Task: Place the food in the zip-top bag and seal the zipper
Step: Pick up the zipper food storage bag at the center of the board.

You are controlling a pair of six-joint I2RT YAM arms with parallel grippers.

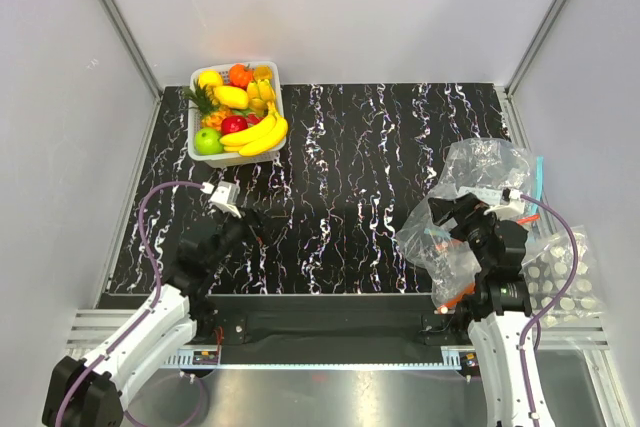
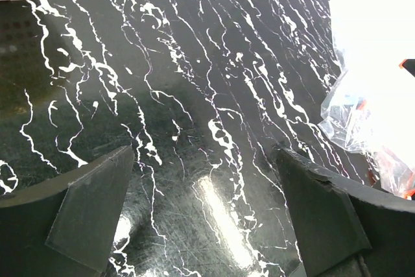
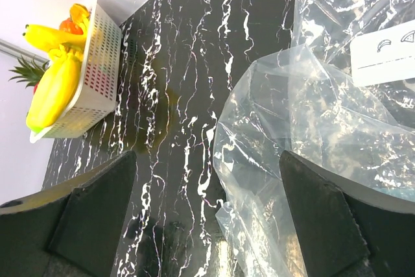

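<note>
The food lies in a white basket [image 1: 197, 112] at the table's far left: a yellow banana bunch [image 1: 258, 135], a green apple [image 1: 207, 141], a red apple [image 1: 233, 124] and a yellow fruit [image 1: 230, 96]. The clear zip-top bag [image 1: 478, 169] lies crumpled at the right, with bits of its orange-red zipper [image 1: 456, 297] showing. My right gripper [image 1: 447, 213] is open over the bag's near left edge; in the right wrist view [image 3: 207, 215] the bag [image 3: 311, 121] and its white patch [image 3: 384, 60] fill the right side. My left gripper [image 1: 255, 224] is open and empty over bare table [image 2: 204, 215].
A teal-blue strip [image 1: 538, 173] and a dotted clear sheet [image 1: 565, 279] lie at the right edge beside the bag. Other toy fruit, such as an orange [image 1: 240, 75] and a pineapple [image 1: 205, 102], fills the basket. White walls close three sides.
</note>
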